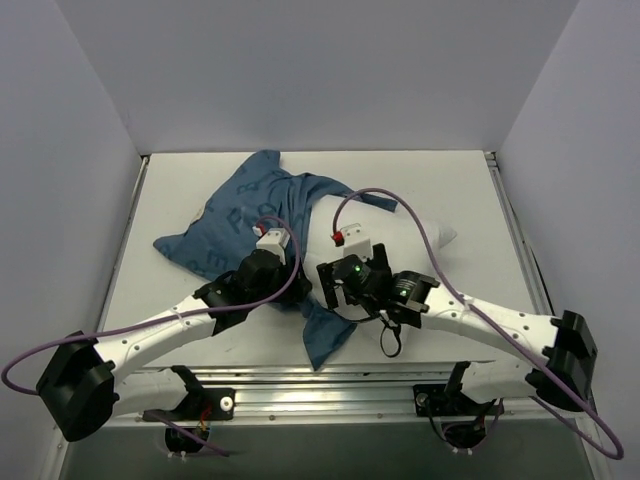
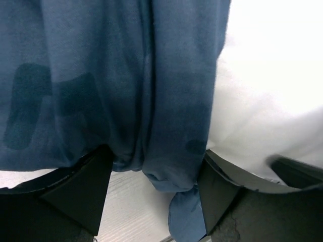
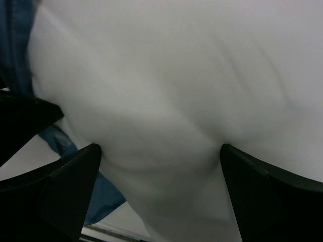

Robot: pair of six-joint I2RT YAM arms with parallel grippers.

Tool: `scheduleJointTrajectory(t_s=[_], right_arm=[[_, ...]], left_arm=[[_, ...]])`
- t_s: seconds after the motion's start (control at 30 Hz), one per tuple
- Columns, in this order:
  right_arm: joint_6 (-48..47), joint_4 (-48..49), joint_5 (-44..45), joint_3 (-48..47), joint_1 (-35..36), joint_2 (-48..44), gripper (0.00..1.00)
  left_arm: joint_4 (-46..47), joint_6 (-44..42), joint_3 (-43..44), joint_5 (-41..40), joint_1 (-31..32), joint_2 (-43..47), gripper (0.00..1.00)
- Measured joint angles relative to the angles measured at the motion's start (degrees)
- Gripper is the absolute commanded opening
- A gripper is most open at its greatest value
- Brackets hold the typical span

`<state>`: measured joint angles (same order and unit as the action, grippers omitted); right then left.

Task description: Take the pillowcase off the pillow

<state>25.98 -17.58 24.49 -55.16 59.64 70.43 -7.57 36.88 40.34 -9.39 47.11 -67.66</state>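
The blue printed pillowcase (image 1: 240, 220) lies crumpled at the table's left centre, with a pointed tail (image 1: 325, 335) trailing toward the near edge. The plain white pillow (image 1: 415, 225) sticks out of it to the right. My left gripper (image 1: 270, 262) is down on the case's near side. In the left wrist view its fingers (image 2: 86, 186) hold a thick gathered fold of the pillowcase (image 2: 126, 75), with the pillow (image 2: 272, 75) to the right. My right gripper (image 1: 340, 285) sits beside it. Its jaws stand wide, and the pillow (image 3: 176, 75) bulges between them, dented at both fingertips (image 3: 75, 176).
White walls enclose the table on the left, back and right. A metal rail (image 1: 330, 385) runs along the near edge between the arm bases. Purple cables (image 1: 420, 240) loop above both arms. A strip of blue fabric (image 3: 101, 196) shows under the pillow by the right gripper.
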Motion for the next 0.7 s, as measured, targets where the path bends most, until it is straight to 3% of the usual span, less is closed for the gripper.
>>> scheduleJointTrajectory(t_s=[0.2, 0.3, 0.33, 0.43, 0.5, 0.7], right_arm=[[-0.37, 1.62, 6.38, 0.2, 0.02, 9.9, 0.96], [-0.81, 3.54, 8.55, 0.22, -0.13, 12.33, 0.64], [-0.94, 4.15, 8.96, 0.22, -0.35, 12.98, 0.46], [-1.11, 6.36, 9.7, 0.22, -1.2, 14.6, 0.11], [-1.38, 7.65, 9.77, 0.2, -1.57, 14.93, 0.0], [-2.25, 8.35, 9.22, -0.79, -1.92, 14.97, 0.0]], left_arm=[[0.55, -0.02, -2.14, -0.28, 0.04, 1.99, 0.71], [0.63, -0.02, -2.99, -0.52, 0.04, 2.62, 0.72], [0.66, -0.02, -3.1, -0.57, 0.04, 2.6, 0.72], [1.09, -0.04, -3.23, -0.55, 0.04, 2.19, 0.72], [1.46, -0.09, -3.23, -0.55, 0.04, 1.44, 0.72], [2.25, -0.28, -3.19, -0.7, 0.04, -1.75, 0.72]])
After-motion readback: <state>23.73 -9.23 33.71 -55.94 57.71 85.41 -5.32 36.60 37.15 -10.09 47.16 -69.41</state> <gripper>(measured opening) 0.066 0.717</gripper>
